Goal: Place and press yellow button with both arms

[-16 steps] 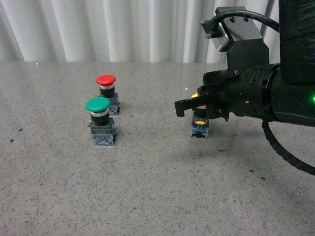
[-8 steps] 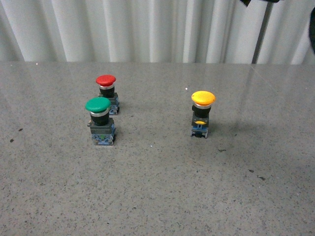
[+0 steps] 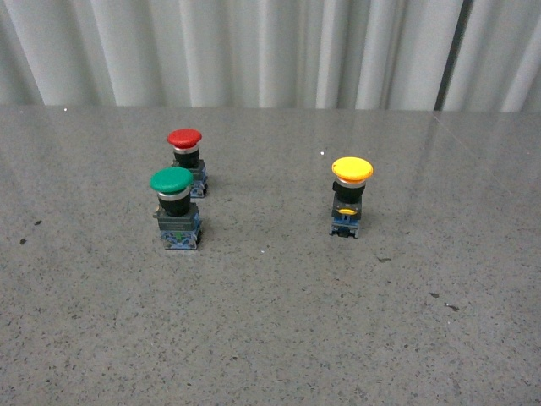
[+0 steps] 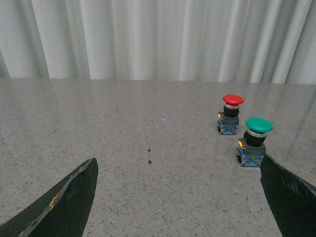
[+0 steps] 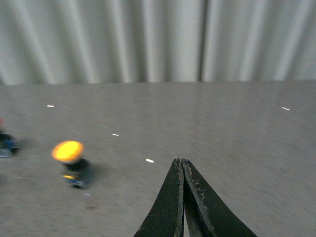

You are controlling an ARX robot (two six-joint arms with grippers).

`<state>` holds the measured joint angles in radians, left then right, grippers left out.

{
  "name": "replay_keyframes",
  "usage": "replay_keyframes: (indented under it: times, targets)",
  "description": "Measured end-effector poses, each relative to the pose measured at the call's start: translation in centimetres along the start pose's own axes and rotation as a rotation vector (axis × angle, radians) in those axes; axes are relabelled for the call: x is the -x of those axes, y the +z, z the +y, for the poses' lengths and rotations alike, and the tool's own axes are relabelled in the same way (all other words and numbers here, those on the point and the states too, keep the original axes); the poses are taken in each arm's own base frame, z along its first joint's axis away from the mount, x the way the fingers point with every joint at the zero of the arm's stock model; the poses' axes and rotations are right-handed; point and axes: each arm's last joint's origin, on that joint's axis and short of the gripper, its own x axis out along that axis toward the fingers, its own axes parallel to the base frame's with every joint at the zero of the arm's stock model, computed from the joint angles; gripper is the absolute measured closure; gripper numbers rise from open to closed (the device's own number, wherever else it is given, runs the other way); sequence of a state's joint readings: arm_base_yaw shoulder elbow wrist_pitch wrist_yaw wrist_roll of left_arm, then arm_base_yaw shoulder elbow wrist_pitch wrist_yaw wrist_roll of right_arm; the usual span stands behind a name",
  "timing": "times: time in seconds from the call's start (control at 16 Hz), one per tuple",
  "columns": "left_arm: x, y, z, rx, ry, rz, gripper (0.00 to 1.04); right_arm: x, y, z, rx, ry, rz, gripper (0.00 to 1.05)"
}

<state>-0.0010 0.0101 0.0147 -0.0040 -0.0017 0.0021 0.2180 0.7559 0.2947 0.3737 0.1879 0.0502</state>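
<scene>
The grey speckled counter (image 3: 270, 338) is seen in the front view running back to a far edge where a white pleated curtain (image 3: 254, 51) hangs. Neither arm is seen in this view. Broad bare surface lies in front of the buttons, and an open strip is left between the two groups.

The yellow button (image 3: 348, 196) stands on the counter right of centre, well apart from the other two and touched by nothing. It is set upright: its long axis runs vertically, the round yellow cap faces upward, and the square base rests flat on the surface with a yellow mark turned toward the front camera. To its left, the green button (image 3: 175, 207) stands nearer the camera, and the red button (image 3: 186, 161) is placed just behind it; both are upright as well.

In the left wrist view, the left tool (image 4: 177, 197) is spread wide, with only bare counter between its dark fingers (image 4: 64, 202); the green button is seen just beside the inner edge of one finger, the red one beyond it.

In the right wrist view, which is blurred, the right tool (image 5: 182, 197) is closed, its two fingers pressed together and holding nothing. The yellow button is seen off to one side of it, apart from the tips.
</scene>
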Motion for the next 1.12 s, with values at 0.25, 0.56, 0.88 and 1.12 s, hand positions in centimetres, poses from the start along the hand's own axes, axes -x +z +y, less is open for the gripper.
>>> replay_keyframes:
  times: [0.25,0.56,0.88,1.12]
  targets:
    - [0.0,0.0,0.0,0.0,-0.002,0.0,0.07,4.9,-2.3,-3.2,0.01,-0.057,-0.032,1.03]
    - [0.0,0.0,0.0,0.0,-0.002,0.0,0.07,6.3,-4.1,-3.1,0.023,-0.028,-0.046,1.03]
    - [0.0,0.0,0.0,0.0,-0.002,0.0,0.07,6.6,-4.8,-3.1,0.025,-0.027,-0.08,1.03]
    - [0.0,0.0,0.0,0.0,-0.002,0.0,0.07,6.6,-5.6,-3.1,0.026,-0.027,-0.097,1.03]
